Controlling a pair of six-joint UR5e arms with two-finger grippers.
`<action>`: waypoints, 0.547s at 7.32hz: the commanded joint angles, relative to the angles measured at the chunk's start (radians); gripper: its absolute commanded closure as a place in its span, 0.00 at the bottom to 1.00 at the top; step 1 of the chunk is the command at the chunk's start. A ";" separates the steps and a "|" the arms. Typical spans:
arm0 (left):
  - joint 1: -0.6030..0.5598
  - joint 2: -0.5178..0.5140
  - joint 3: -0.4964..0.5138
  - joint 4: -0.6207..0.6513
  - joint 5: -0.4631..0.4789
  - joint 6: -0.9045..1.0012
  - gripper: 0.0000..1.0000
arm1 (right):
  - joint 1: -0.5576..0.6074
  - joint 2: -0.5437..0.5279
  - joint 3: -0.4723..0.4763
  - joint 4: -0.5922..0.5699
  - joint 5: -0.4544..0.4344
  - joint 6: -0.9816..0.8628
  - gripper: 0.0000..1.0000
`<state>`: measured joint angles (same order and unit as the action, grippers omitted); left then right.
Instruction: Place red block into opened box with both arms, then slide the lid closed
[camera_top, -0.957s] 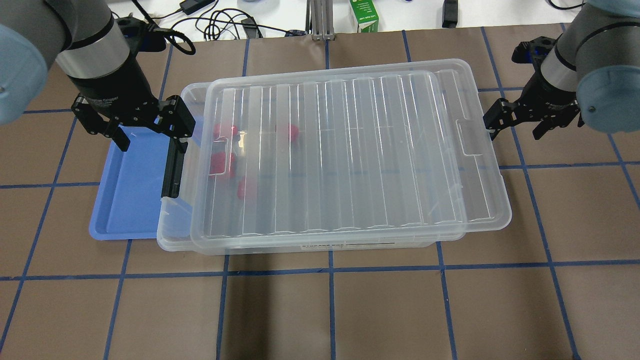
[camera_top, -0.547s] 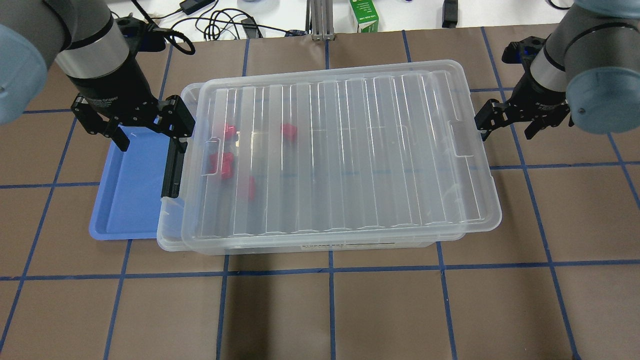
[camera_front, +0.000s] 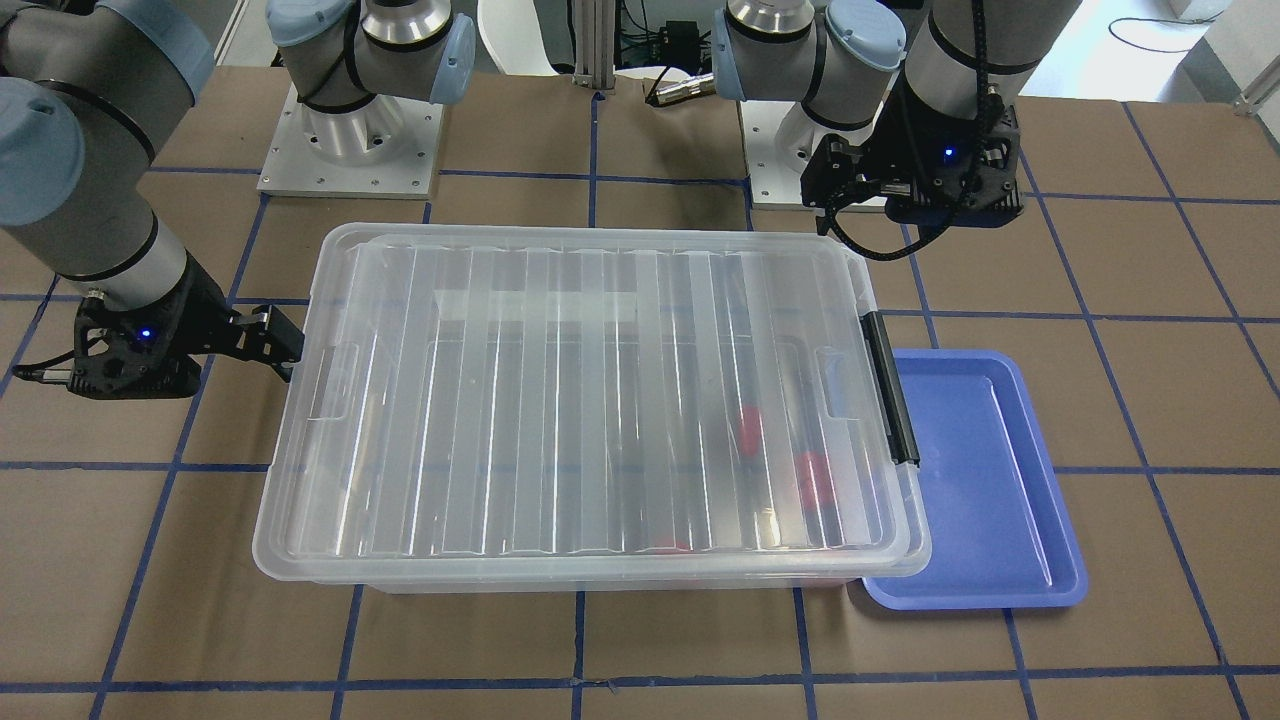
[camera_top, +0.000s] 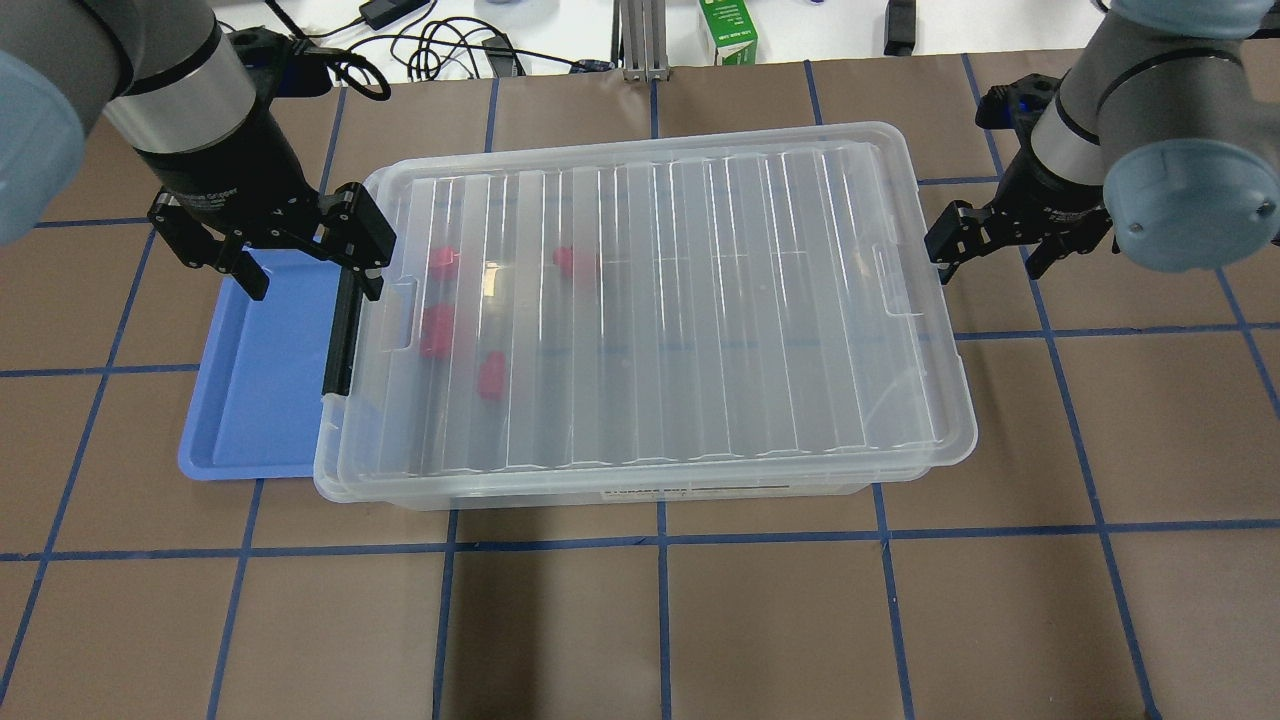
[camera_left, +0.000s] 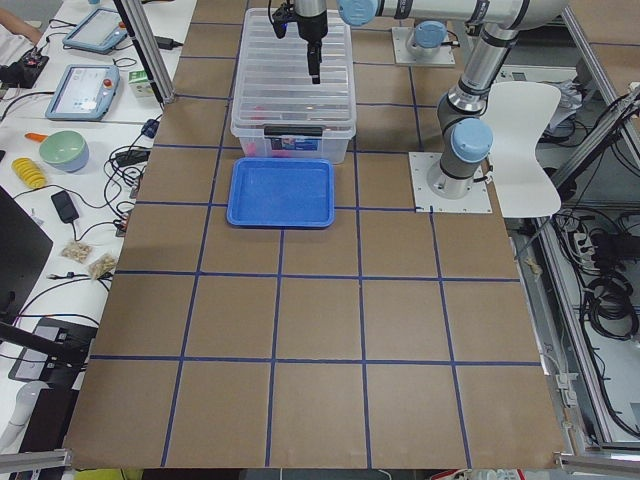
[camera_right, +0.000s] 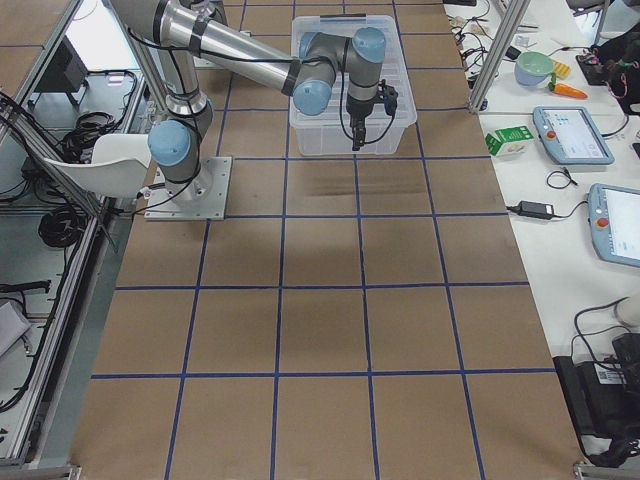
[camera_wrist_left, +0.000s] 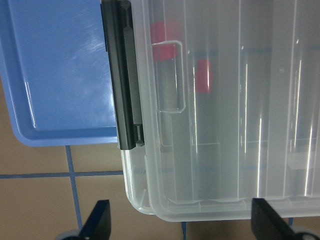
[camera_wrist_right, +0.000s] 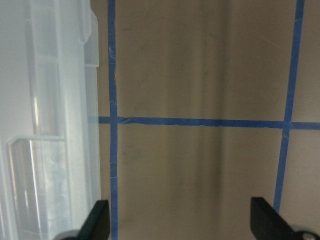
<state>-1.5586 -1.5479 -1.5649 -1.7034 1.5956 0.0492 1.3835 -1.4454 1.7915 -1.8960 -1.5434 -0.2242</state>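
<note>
The clear box (camera_top: 328, 478) lies across the table's middle, with the ribbed lid (camera_top: 700, 300) flat on top and covering nearly all of it. Only a thin strip of rim shows at the end with the black clip (camera_top: 340, 340). Several red pieces (camera_top: 437, 330) blur through the lid near that end. I cannot tell which is the red block. My left gripper (camera_top: 305, 265) hangs open over the clip end, holding nothing. My right gripper (camera_top: 990, 255) is open too, and one of its fingers (camera_front: 283, 343) rests against the lid's far short edge.
A shallow blue tray (camera_top: 250, 390) sits against the box's clip end, under my left gripper. Cables and a green carton (camera_top: 728, 35) lie past the table's far edge. Brown mat with blue tape lines stretches out in front of the box.
The lid has slid left along the box towards the clip end, with my right gripper following behind it. My left gripper has hardly moved.
</note>
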 joint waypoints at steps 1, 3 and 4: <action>0.000 -0.001 -0.001 0.004 -0.003 0.000 0.00 | 0.000 0.003 -0.020 -0.006 -0.003 -0.017 0.00; -0.001 -0.006 -0.001 0.007 -0.003 0.000 0.00 | -0.001 -0.044 -0.096 0.052 -0.007 -0.017 0.00; 0.000 0.000 -0.001 0.007 -0.003 0.003 0.00 | -0.001 -0.100 -0.142 0.149 -0.009 -0.015 0.00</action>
<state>-1.5596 -1.5506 -1.5666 -1.6977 1.5926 0.0501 1.3821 -1.4885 1.7045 -1.8408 -1.5502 -0.2405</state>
